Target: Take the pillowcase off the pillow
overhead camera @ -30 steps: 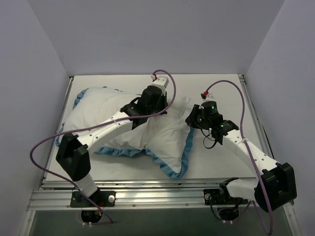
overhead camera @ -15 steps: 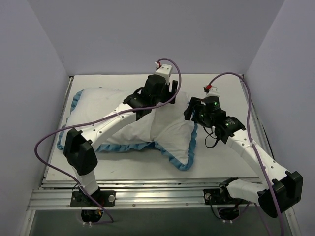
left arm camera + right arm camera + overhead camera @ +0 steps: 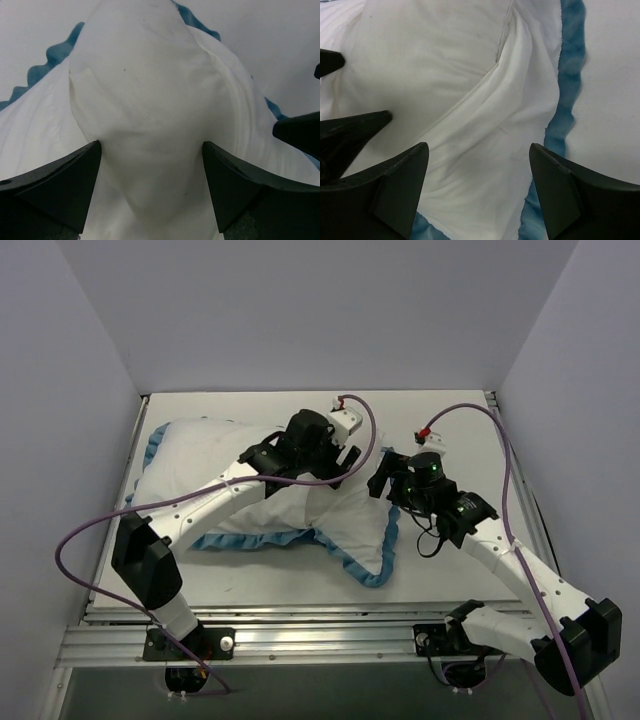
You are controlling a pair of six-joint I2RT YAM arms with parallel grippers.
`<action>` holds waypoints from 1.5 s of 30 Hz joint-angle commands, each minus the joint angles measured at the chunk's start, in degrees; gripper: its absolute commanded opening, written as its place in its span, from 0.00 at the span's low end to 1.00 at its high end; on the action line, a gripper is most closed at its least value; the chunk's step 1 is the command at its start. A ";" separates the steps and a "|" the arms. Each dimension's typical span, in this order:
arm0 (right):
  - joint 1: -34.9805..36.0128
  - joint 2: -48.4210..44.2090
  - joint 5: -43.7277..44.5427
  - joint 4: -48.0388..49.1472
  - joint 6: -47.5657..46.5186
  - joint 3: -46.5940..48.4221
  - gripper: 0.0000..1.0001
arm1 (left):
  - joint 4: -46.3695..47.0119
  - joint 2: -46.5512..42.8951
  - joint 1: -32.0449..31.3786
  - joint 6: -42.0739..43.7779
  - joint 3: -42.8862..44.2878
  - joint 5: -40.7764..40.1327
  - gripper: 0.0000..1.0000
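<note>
Plainly, the hazard is white on white: the plump, plain white stuffed pillow (image 3: 200, 455) lies across the upper left of the tabletop (image 3: 280, 575), and the thin inside-out fabric pillowcase (image 3: 355, 525) with its blue ruffled edge trails off it toward the centre. The left end effector (image 3: 150, 185) is released, its fingers spread on either side of a rounded white bulge. The right end effector (image 3: 479, 185) is likewise released, over loose folds beside the ruffle. A deep bite by either could pinch stuffing along with cover, so both drag together. With the tips so near, they could also collide.
</note>
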 commanded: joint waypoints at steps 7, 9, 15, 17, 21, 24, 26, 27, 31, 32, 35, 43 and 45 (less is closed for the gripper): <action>6.75 0.97 6.07 1.65 4.24 0.21 0.77 | 2.14 5.92 1.17 -2.32 0.28 3.11 0.66; 8.16 2.64 7.39 2.00 5.20 0.74 0.77 | 2.67 6.62 1.44 -4.25 0.01 3.46 0.49; 10.45 7.38 11.26 4.98 5.56 2.23 0.76 | 3.90 6.80 1.70 -8.12 -1.48 6.36 0.02; 10.98 8.53 12.93 5.60 5.38 2.94 0.76 | 5.04 6.53 1.70 -9.09 -2.01 7.42 0.02; 11.15 10.55 15.39 6.13 5.38 5.91 0.76 | 5.92 6.62 1.70 -11.11 -2.89 7.68 0.02; 11.24 12.22 17.76 4.64 6.08 7.42 0.76 | 6.10 6.45 1.70 -11.56 -3.33 7.07 0.02; 11.24 13.71 18.56 4.64 6.35 7.16 0.76 | 6.10 6.45 1.70 -11.73 -3.33 6.54 0.02; 11.24 14.15 18.73 4.98 6.52 6.72 0.76 | 6.19 6.36 1.70 -12.08 -3.33 6.37 0.02; 11.07 15.65 17.60 5.43 7.49 2.78 0.74 | 6.63 6.36 2.14 -13.14 -2.89 5.84 0.02; 11.07 15.65 16.99 5.78 7.75 1.81 0.73 | 6.71 6.45 2.23 -13.23 -2.54 5.66 0.02; 10.98 15.22 14.44 6.66 8.98 -1.88 0.66 | 6.63 6.88 2.49 -14.02 -1.66 4.43 0.02; 10.02 6.87 14.25 1.92 10.65 -10.23 0.26 | 6.98 6.89 5.65 -17.88 -0.60 0.04 0.02; 9.14 3.62 14.17 0.86 10.57 -13.39 0.20 | 7.24 6.53 6.62 -19.28 -0.25 -1.19 0.02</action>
